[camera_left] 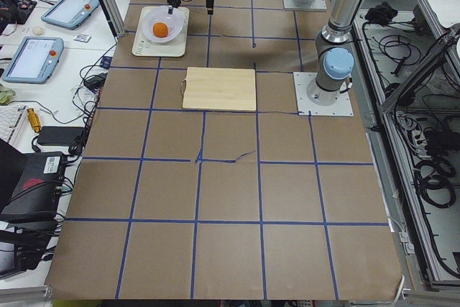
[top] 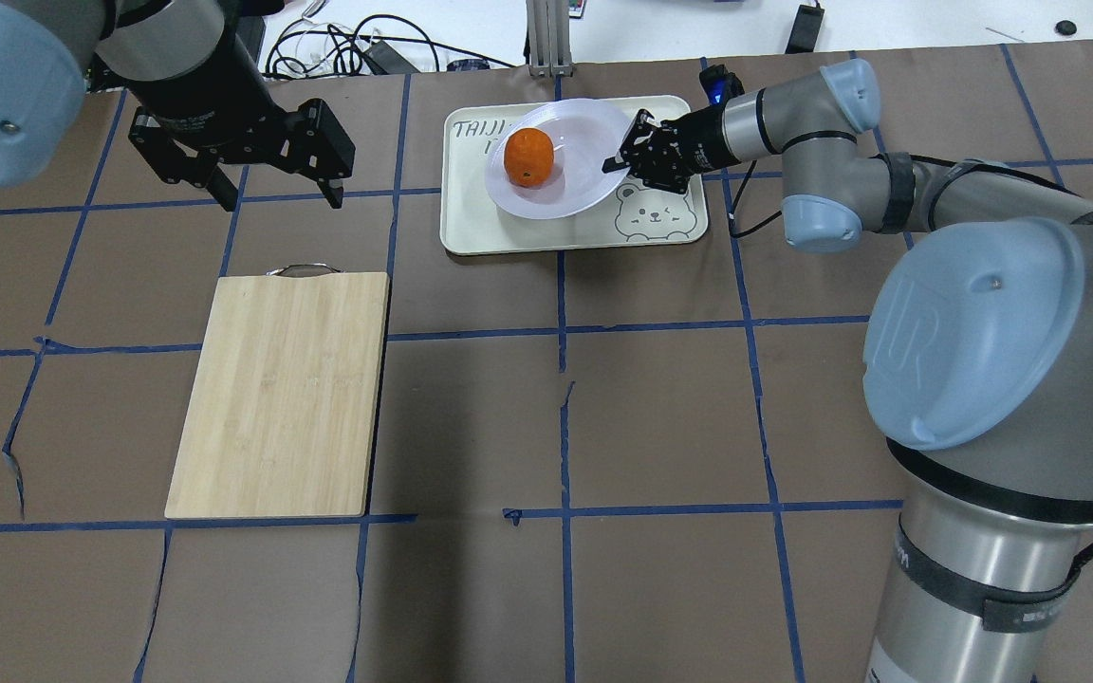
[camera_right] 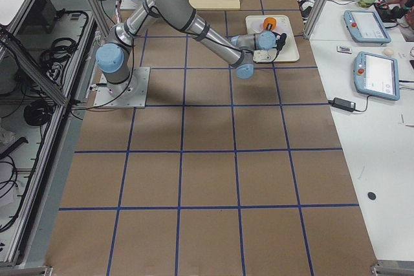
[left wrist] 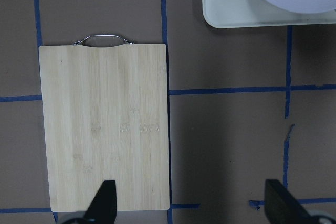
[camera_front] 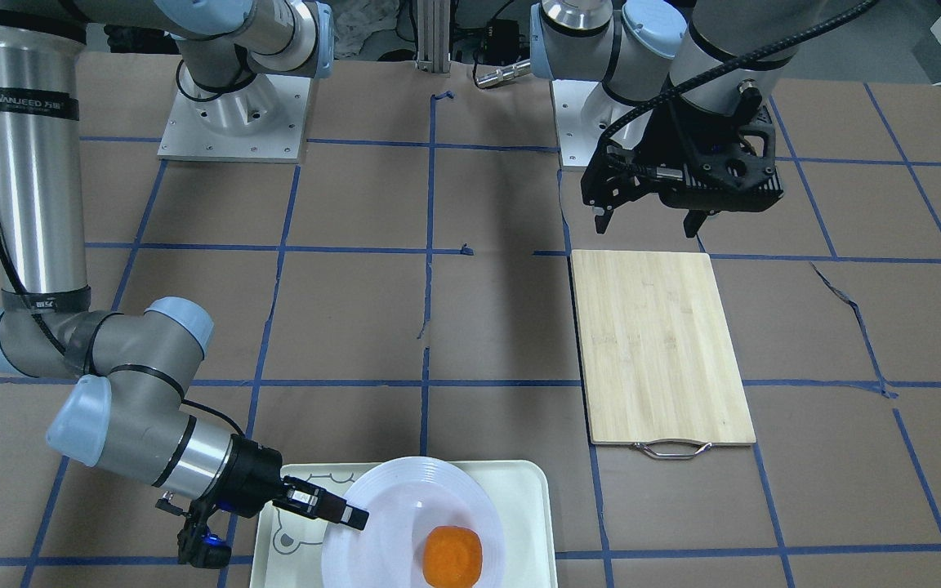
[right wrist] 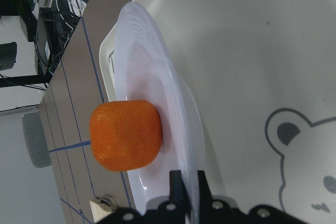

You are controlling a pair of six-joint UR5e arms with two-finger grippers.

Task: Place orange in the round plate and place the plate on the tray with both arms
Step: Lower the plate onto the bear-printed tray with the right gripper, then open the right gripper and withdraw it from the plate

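The orange sits in the sunken centre of the white round plate. The plate lies over the cream tray, which has a bear face in one corner. My right gripper is shut on the plate's rim from the side; in the right wrist view its fingers pinch the rim edge beside the orange. I cannot tell whether the plate rests flat. My left gripper hangs open and empty above the table near the cutting board's handle, well apart from the tray.
A bamboo cutting board with a metal handle lies on the robot's left half of the brown, blue-taped table. Cables and a metal post stand beyond the tray at the far edge.
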